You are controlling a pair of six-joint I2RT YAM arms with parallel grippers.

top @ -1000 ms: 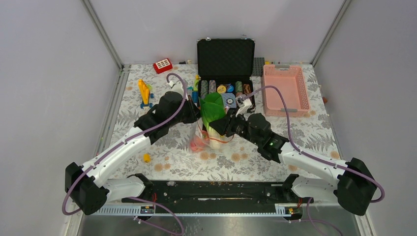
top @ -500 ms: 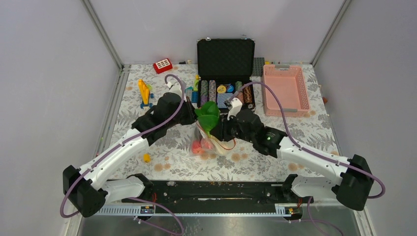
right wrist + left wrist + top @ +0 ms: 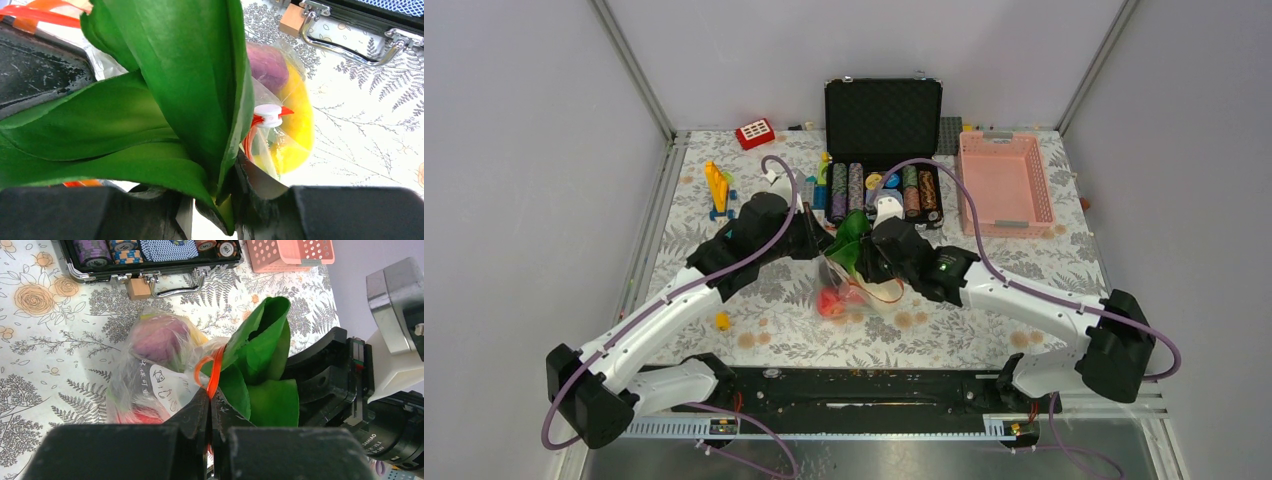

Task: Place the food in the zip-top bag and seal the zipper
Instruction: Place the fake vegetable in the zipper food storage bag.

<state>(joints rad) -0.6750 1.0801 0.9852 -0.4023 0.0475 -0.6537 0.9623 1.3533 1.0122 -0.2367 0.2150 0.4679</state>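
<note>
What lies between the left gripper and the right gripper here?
The cabbage, its green leaves sticking out of the zip-top bag by the zipper; clearest in the left wrist view.

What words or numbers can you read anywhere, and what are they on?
"DAMIAO", probably: tiny sideways white print on the right arm's black motor.
Black print on the zip-top bag: too blurred to read.
Marks on the poker chips: too small to read.

Left arm (image 3: 659, 315) and right arm (image 3: 1024, 305): white link shells, black joint housings. Purple cable (image 3: 776, 160) loops off each. Green LED (image 3: 943, 266) lit on right forearm. Left gripper (image 3: 209, 397) matte black.
</note>
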